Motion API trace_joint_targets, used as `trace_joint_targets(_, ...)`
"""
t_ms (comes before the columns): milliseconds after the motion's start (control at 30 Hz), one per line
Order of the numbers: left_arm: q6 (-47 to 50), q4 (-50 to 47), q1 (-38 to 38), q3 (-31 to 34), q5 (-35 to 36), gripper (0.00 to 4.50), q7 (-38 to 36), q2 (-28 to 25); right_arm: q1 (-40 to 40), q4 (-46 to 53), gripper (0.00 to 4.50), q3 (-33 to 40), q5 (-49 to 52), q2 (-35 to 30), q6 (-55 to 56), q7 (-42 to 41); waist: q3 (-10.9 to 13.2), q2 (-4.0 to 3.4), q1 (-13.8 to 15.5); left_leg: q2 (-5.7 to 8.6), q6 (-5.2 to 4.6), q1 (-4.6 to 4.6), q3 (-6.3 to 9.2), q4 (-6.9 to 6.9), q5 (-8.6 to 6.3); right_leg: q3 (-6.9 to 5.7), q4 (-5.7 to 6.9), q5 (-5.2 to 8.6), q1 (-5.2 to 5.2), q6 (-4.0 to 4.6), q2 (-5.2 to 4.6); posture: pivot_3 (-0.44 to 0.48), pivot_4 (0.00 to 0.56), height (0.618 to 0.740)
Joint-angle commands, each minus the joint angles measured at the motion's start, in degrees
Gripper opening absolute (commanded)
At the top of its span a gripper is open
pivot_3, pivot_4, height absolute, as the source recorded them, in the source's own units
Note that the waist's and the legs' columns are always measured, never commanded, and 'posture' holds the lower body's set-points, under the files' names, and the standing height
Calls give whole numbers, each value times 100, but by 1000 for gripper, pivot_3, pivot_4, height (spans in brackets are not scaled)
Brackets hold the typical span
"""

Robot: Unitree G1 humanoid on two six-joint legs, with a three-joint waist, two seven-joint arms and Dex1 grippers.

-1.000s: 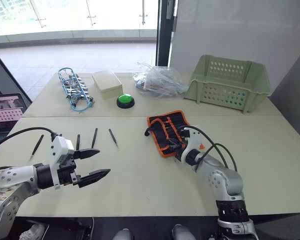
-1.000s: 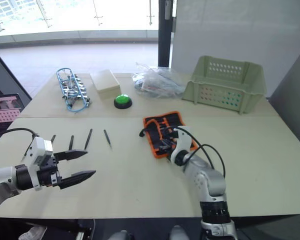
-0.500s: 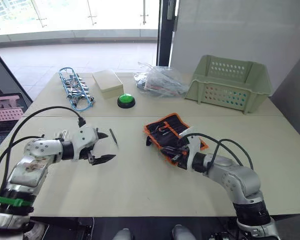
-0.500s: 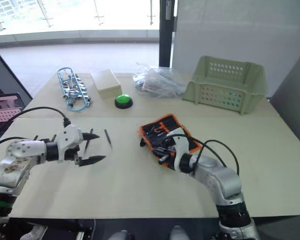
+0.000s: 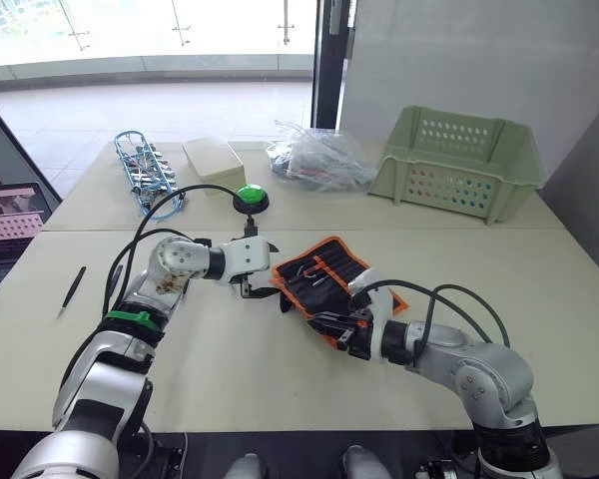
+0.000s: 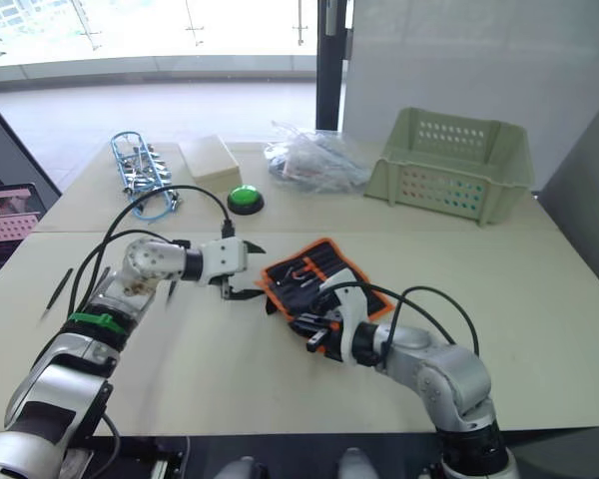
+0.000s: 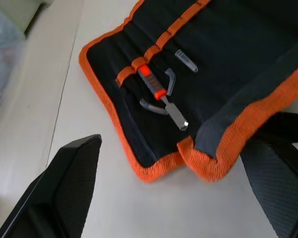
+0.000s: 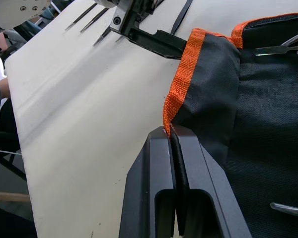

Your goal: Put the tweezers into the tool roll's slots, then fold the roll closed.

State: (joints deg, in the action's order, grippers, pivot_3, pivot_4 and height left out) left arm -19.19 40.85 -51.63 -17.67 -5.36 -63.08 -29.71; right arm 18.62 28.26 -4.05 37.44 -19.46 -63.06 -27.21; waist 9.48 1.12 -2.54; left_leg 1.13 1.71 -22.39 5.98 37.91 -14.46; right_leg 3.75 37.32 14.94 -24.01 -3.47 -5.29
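The tool roll (image 5: pixel 326 283) lies open on the bench (image 5: pixel 539 289), its inner face up, in front of the green button (image 5: pixel 251 199) and well short of the pale green basket (image 5: pixel 457 162). A small flat-bladed tool with an orange and grey grip (image 7: pixel 159 92) sits tucked into one of its slots (image 7: pixel 154 49), beside some metal tool tips. The right claw (image 8: pixel 175 141) is clenched on the roll's orange edging at the corner nearest the robot, where the fabric is folded up off the bench. The left claw (image 5: pixel 259 269) is released, its two black fingers (image 7: pixel 64 183) spread, hovering just beside the roll's left edge. One of the tweezers (image 5: pixel 72 290) lies on the bench far to the left of the roll, and more tweezers (image 8: pixel 87 21) lie beyond the left claw. Behind the button, away from the roll, sit a blue-wire bundle of clips (image 5: pixel 148 177), a beige box (image 5: pixel 213 164) and a clear plastic bag (image 5: pixel 319 160).
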Motion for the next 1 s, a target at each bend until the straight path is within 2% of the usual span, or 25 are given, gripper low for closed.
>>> trace_joint_targets(33,-312,236,-193,20,-50,3923,-142,0,-39,347,0,79,210,25,-32,63,0,0,-25,0,0,-1,0,0,0,2,11,0,-6,0,0,0,150,740)
trace_joint_targets(200,-385,381,-251,76,-18,2287,-311,21,-98,420,0,98,233,28,-53,113,0,0,-23,0,0,-2,0,1,0,2,52,0,-14,0,0,0,150,740)
trace_joint_targets(433,-497,445,-305,191,146,22,-585,-5,-61,442,0,-27,195,-384,-52,-62,0,0,-9,1,0,-2,0,6,0,2,51,0,-11,0,0,0,150,740)
trace_joint_targets(700,-203,-149,166,224,388,22,-842,36,145,91,0,-142,-51,-1274,417,-749,0,1,-13,1,-1,-2,0,9,0,2,37,1,-11,0,1,0,150,740)
trace_joint_targets(867,-32,-585,480,192,414,22,-898,-18,187,177,0,-259,104,-1504,419,-1184,0,1,-8,1,-1,-3,1,14,0,2,39,0,-11,0,1,0,150,740)
trace_joint_targets(1000,-60,-712,655,123,267,22,-874,-145,19,162,0,-436,-2,-1350,493,-1134,0,1,-3,0,-1,-3,1,16,0,2,38,1,-10,0,1,0,150,740)
